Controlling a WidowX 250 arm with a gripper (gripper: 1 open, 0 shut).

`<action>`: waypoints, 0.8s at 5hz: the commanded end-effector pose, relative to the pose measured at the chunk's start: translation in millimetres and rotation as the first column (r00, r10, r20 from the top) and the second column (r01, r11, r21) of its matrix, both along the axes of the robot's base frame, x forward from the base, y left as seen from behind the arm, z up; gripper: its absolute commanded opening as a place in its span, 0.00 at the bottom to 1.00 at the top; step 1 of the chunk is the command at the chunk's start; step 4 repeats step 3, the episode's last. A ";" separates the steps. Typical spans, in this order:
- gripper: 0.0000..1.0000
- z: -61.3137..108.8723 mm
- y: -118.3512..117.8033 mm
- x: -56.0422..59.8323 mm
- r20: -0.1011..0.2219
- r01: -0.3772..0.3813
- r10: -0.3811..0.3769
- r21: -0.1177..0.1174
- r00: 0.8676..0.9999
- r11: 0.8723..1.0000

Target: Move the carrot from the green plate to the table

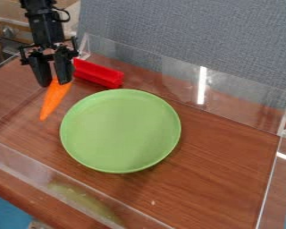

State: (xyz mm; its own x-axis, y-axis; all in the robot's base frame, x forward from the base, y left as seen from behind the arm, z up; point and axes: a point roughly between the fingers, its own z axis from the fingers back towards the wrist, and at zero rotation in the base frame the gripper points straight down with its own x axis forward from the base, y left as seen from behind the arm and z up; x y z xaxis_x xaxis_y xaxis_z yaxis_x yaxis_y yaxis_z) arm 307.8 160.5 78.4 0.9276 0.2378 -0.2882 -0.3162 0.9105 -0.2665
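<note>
**Caller:** Gripper (54,82) first, and it is opening around the carrot (53,100), black fingers parting on either side of the thick upper end so that the green top is hidden between them. The black arm stands near upright over the far left corner of the enclosure, pointing steeply down.

**Analyst:** Biggest thing in the scene now: the table (223,170), glossy reddish-brown wood grain, filling a bit more than half the view, with low clear acrylic walls (247,85) running round its edges.

**Caller:** And on it, right in the middle, the green plate (121,130). Round, flat, light green, lying level on the wood, with nothing resting on its surface.

**Analyst:** Next down in size, the red rectangular block (97,72). It lies on the wood beyond the plate, near the back wall, just to the right of the gripper in this view and apart from the plate's rim.

**Caller:** Back to the carrot, the smallest piece out there. It is between the fingers with its orange tip slanting down and to the left, off the plate altogether and just beside the plate's left edge.

**Analyst:** Is the tip on the wood?

**Caller:** Hard to call from this angle. It looks to sit a little above the tabletop, with a faint dark reflection under it, but a clean gap cannot be made out.
</note>
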 end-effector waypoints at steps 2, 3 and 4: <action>0.00 15.5 2.5 19.7 0.063 0.121 -0.125 0.065 0.990 0.991; 0.00 15.7 -3.9 25.2 0.051 0.127 -0.130 0.061 0.990 0.990; 0.00 15.7 -3.9 25.2 0.051 0.127 -0.130 0.061 0.990 0.990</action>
